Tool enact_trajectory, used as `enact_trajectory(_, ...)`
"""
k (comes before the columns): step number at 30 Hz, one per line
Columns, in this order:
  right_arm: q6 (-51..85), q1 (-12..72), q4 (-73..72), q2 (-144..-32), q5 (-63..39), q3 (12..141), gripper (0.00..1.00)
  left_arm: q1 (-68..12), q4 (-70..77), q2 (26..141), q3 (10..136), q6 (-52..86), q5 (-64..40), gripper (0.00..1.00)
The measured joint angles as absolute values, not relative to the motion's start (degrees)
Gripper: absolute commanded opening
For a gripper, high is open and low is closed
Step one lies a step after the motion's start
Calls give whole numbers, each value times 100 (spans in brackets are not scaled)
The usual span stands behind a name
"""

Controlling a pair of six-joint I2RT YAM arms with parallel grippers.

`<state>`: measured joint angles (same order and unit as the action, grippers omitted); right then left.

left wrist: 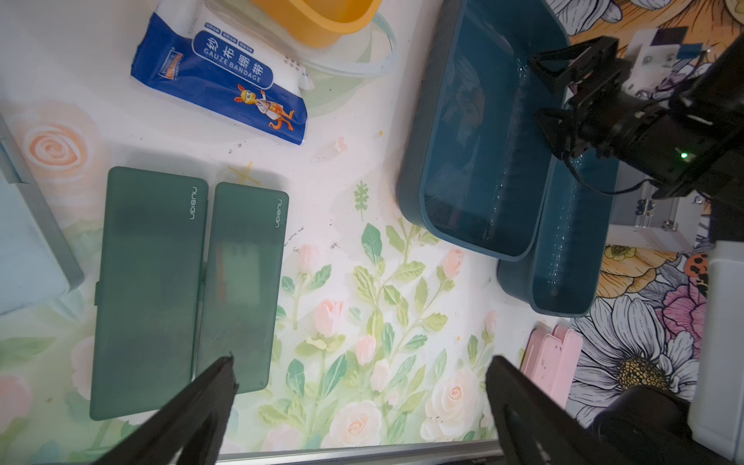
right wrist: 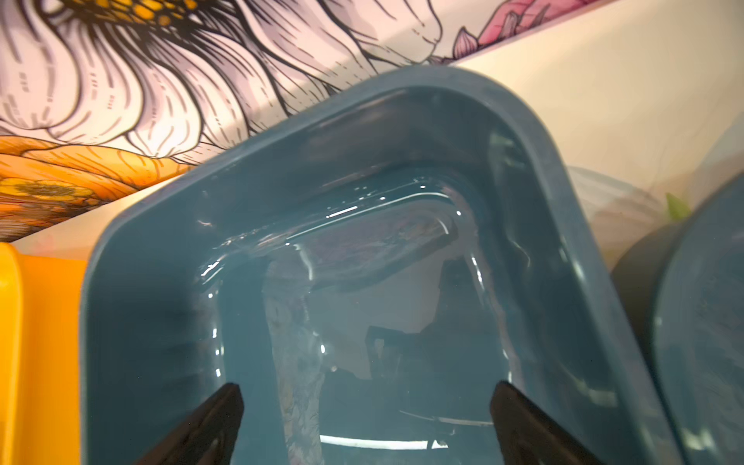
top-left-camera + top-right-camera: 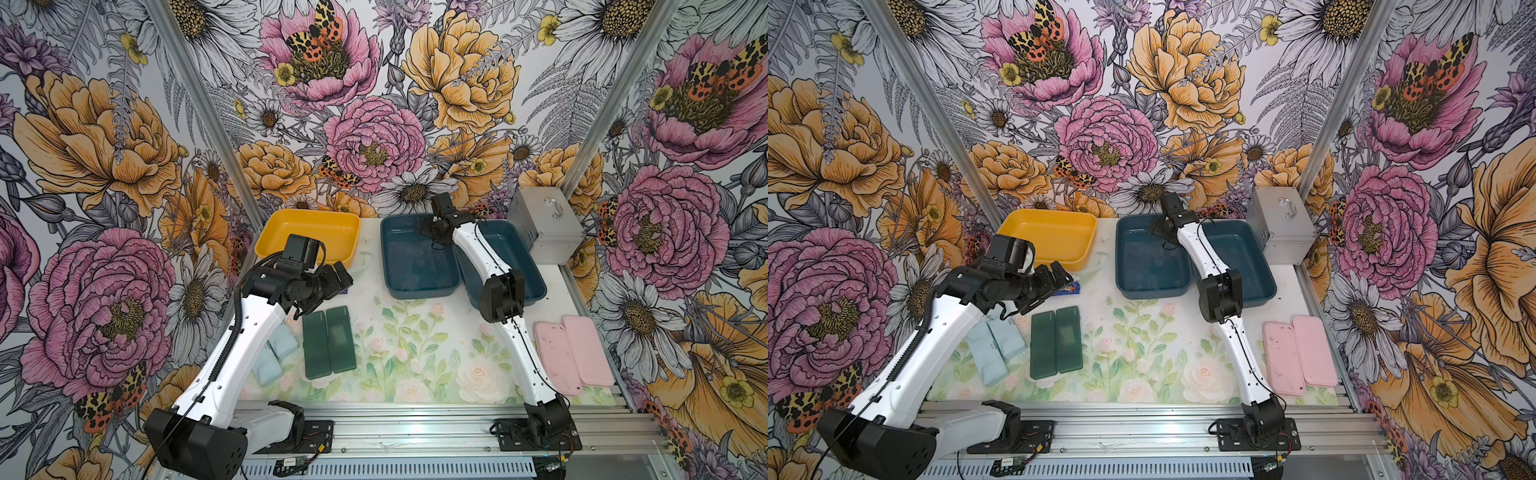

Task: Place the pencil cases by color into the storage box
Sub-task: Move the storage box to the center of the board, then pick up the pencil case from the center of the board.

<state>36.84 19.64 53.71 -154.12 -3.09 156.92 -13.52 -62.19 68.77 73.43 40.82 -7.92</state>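
The right pincer (image 2: 366, 385) hangs spread over the dark teal plastic tray (image 3: 411, 257) at one o'clock. The left pincer (image 1: 362, 359) is spread too. Flat plastic pencil cases lie on the counter (image 3: 415, 353): dark green pair (image 3: 328, 345) at seven, pale blue pair (image 3: 988, 357) at eight, pink pair (image 3: 573, 353) at four.

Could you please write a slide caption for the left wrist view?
Open left gripper near two dark green oblong plastic pencil cases lying side by side.

We see two matching arms. The left arm (image 3: 249, 332) and right arm (image 3: 467, 245) each have smooth white shells joined by boxy black joints. A ribbed black conduit (image 3: 235, 332) runs along the left one; a thin black cable (image 3: 489, 254) traces the right. Black base plates (image 3: 318, 432) show screws and red wires. The left gripper (image 1: 362, 358) has black, tapered fingers (image 1: 209, 390).
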Motion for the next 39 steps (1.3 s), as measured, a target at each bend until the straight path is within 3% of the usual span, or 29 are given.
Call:
enact_trajectory(6, 3326, 2414, 5435, -13406, -753, 14300, 99, -613, -6228, 6923, 7341, 3791, -926, 99)
enact_trajectory(13, 3030, 3391, 6283, -11137, -685, 12857, 99, -534, -6274, 7203, 7194, 3559, -991, 99)
enact_trajectory(18, 3096, 4062, 7470, -10698, 301, 11806, 99, -698, -6305, 7494, 7140, 3542, -985, 99)
enact_trajectory(23, 3623, 4169, 8187, -10022, 773, 9988, 99, -965, -6335, 8031, 7255, 3444, -878, 99)
enact_trajectory(30, 4143, 4178, 8576, -8670, 731, 8569, 99, -1194, -6342, 8438, 7555, 3391, -768, 99)
enact_trajectory(39, 4128, 4423, 8337, -8519, 368, 7909, 99, -2023, -6377, 8783, 6938, 3922, -650, 99)
